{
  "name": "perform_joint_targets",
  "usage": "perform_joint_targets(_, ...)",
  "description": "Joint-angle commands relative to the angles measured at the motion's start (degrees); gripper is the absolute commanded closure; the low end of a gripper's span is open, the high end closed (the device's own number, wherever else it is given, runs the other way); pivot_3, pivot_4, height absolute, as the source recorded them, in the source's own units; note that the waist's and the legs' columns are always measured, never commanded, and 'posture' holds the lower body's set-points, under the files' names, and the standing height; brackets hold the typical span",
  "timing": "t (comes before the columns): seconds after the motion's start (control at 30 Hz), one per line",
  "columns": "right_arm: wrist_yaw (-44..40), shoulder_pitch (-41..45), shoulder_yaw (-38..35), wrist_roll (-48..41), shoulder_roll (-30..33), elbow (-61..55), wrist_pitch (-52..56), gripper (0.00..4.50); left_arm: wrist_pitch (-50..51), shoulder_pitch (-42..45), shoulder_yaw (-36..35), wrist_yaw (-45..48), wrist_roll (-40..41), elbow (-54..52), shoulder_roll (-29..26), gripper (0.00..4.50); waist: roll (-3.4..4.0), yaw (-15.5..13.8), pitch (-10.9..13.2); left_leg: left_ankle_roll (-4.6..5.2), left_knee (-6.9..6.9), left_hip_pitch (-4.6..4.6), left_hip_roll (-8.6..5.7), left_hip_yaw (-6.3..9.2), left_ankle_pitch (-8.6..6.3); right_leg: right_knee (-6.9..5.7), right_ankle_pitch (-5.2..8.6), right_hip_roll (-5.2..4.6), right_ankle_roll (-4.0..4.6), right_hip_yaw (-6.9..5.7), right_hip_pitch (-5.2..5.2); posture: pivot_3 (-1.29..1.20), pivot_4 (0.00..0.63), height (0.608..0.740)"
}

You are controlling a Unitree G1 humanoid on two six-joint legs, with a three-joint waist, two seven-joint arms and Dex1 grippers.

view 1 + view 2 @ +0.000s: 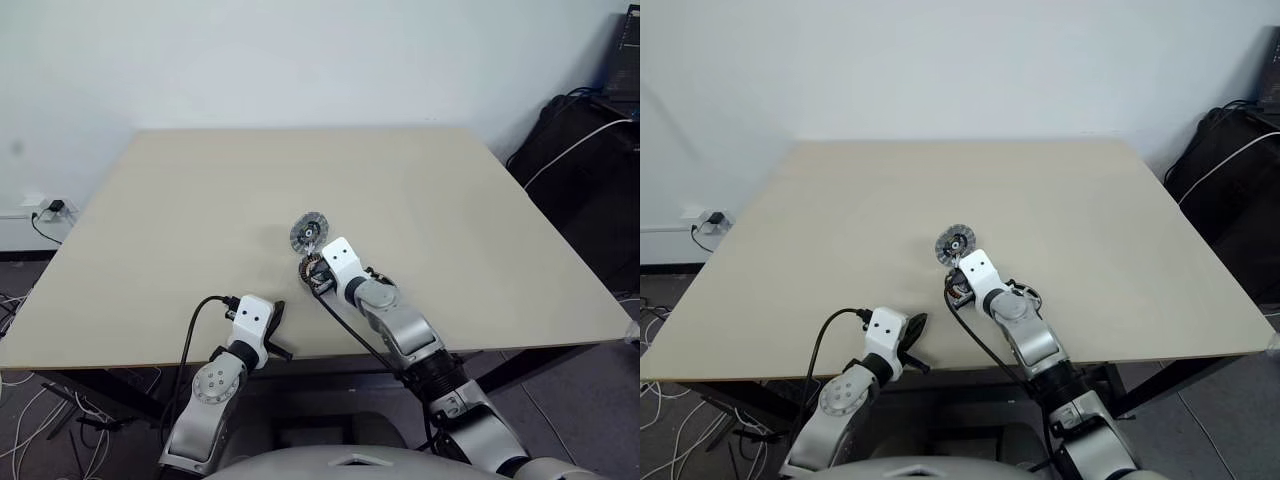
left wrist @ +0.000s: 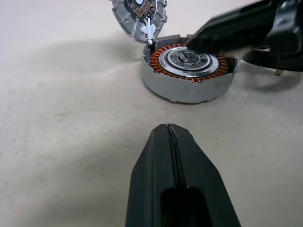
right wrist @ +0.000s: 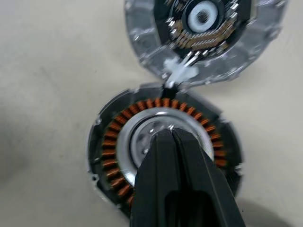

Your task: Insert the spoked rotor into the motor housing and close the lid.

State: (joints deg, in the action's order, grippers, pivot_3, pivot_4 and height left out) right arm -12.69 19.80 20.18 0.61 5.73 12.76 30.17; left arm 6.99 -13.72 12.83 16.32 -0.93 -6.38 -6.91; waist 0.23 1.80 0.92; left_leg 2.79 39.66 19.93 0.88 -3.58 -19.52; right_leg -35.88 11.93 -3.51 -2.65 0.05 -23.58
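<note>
The motor housing (image 3: pixel 110 156), a shallow grey cup with copper windings around a silvery centre, sits on the table (image 1: pixel 180 220) near its front middle. The lid (image 1: pixel 310 231) leans tilted at the housing's far rim, its dark-centred inner face showing, and white leads join the two. My right gripper (image 3: pixel 169 133) is shut, its tips over the housing's silvery centre with nothing visibly between them. My left gripper (image 2: pixel 168 130) is shut and empty, low over the table a short way in front of the housing (image 2: pixel 189 78). I cannot make out the spoked rotor apart from the housing's centre.
The table's front edge (image 1: pixel 300 355) runs just behind both wrists. Black bags and cables (image 1: pixel 580 150) stand off the table's right side. A wall socket with cables (image 1: pixel 45 212) is at the left, below table level.
</note>
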Motion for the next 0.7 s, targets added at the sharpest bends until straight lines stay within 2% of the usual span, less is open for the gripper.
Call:
perform_joint_targets(0.03,-0.6,2.2,-1.5,0.5,-0.8,1.3,-1.9,4.45,-1.3,0.7,-0.2,-0.1,0.5,-0.5,0.3,4.5,0.0,0.0,0.0,0.0,0.0,0.0,0.0,0.0,0.0,0.0,0.0,0.0,0.0,0.0,0.0,0.0,0.0,0.74)
perform_joint_targets(0.4,-1.8,3.2,-1.8,1.8,-2.3,5.9,-4.0,4.45,-1.5,0.6,-0.3,-0.1,0.6,-0.5,0.2,4.5,0.02,0.3,0.0,-0.04,0.0,-0.03,0.0,0.02,0.02,-0.03,-0.01,0.01,0.0,0.0,0.02,0.0,0.0,0.74)
perform_joint_targets(0.63,-2.9,3.2,-1.7,2.4,-2.5,5.7,-5.0,4.45,-1.4,0.5,-0.3,-0.2,0.7,-0.4,0.3,4.5,0.02,0.3,0.0,-0.05,0.0,-0.04,0.0,0.02,0.03,-0.04,-0.01,0.01,0.0,0.0,0.03,0.0,0.0,0.74)
perform_joint_targets(0.7,-2.7,2.3,-3.7,1.2,-2.6,3.6,-5.2,4.45,-1.4,0.5,-0.4,-0.3,0.8,-0.5,0.4,4.5,0.02,0.3,0.0,-0.05,0.0,-0.04,0.0,0.02,0.03,-0.04,-0.01,0.01,0.0,0.0,0.03,0.0,0.0,0.74)
